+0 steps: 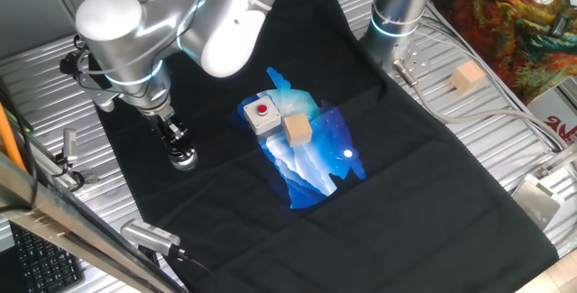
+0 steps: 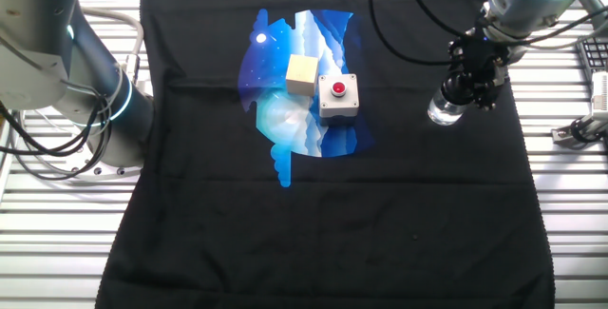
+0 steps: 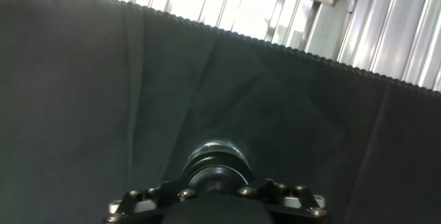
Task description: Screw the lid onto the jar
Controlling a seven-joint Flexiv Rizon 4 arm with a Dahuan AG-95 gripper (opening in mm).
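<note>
Directly below my end effector [image 3: 217,191], I'm clenching the lid [image 3: 218,169] over the jar [image 2: 443,111]; tilting risks cross-threading.

My arm reached in from above, its large silver elbow joint with a glowing blue ring bent over the worktop [image 1: 505,185], and the black wrist pointed steeply downward. My tool [image 1: 181,153] hung at the end of the wrist, tilted slightly off vertical. In the other fixed view, my tool [image 2: 454,100] stood low, its black fingers [image 2: 472,79] drawn close together about the jar [image 2: 442,111]. In the hand view, the fingers' bolted bracket crossed the lower edge, with the jar [image 3: 219,163] directly beyond it. Whether the pads pressed the lid could not be told.
</note>
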